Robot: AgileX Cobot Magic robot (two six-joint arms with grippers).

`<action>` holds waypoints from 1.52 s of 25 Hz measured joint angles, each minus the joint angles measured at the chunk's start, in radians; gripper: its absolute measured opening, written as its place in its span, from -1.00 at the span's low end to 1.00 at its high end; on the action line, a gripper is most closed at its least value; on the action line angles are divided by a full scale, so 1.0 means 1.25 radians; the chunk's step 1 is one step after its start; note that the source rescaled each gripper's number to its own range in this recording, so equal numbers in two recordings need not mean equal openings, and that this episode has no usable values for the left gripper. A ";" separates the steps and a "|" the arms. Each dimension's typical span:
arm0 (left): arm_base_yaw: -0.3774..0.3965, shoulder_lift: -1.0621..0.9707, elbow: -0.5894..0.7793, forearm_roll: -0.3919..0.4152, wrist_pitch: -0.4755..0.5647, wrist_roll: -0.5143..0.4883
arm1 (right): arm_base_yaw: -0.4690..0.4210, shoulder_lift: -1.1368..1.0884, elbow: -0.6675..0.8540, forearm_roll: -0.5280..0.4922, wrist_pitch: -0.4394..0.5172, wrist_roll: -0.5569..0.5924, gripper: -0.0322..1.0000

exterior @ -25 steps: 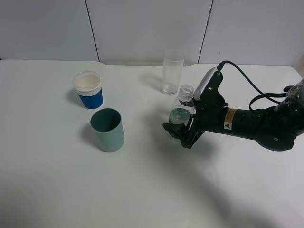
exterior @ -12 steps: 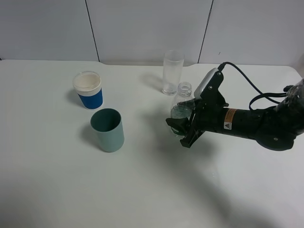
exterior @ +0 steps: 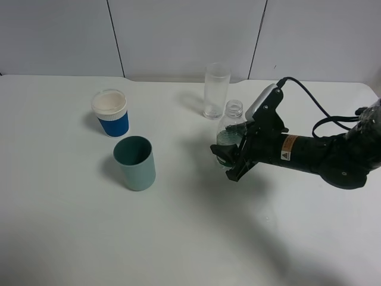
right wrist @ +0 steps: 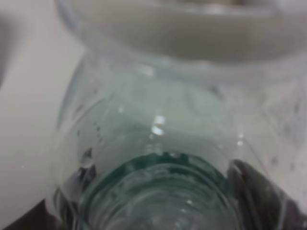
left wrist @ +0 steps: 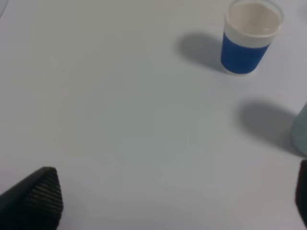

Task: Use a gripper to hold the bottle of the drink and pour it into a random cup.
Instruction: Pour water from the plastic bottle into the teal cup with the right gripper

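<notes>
My right gripper (exterior: 230,156) is shut on the bottle of the drink (exterior: 230,132), a small clear bottle with greenish drink inside and an open neck. It holds the bottle near upright, still on the white table (exterior: 178,238), right of centre. In the right wrist view the bottle (right wrist: 158,143) fills the frame, with a dark finger (right wrist: 261,194) beside it. The teal-green cup (exterior: 136,162) stands upright and empty to the left, apart from the bottle. Its edge shows in the left wrist view (left wrist: 301,130). My left gripper (left wrist: 168,201) is open and empty over bare table.
A blue-sleeved white paper cup (exterior: 111,112) stands behind the teal cup and also shows in the left wrist view (left wrist: 248,38). A tall clear glass (exterior: 215,90) stands just behind the bottle. Grey wall panels close off the table's far edge.
My right gripper has closed on the bottle. The cups and the glass have not moved.
</notes>
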 joint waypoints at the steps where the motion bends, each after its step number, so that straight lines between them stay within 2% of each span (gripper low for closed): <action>1: 0.000 0.000 0.000 0.000 0.000 0.000 | 0.000 -0.002 0.000 0.000 0.002 0.000 -0.94; 6: 0.000 0.000 0.000 0.000 0.000 0.000 | 0.000 -0.045 0.001 0.001 0.054 0.024 -0.94; 13: 0.000 0.000 0.000 0.000 0.000 0.000 | 0.000 -0.121 0.001 0.015 0.073 0.101 -0.94; 15: 0.000 0.000 0.000 0.000 0.000 0.000 | 0.005 -0.130 -0.007 0.015 0.099 0.123 -0.94; 24: 0.000 0.000 0.000 0.001 0.000 0.000 | 0.124 -0.141 -0.166 0.015 0.413 0.142 -0.94; 30: 0.000 0.000 0.000 0.001 0.000 0.000 | 0.185 -0.141 -0.287 0.021 0.534 0.142 -0.94; 38: 0.000 0.000 0.000 0.001 0.000 0.000 | 0.232 -0.141 -0.402 0.024 0.678 0.153 -0.94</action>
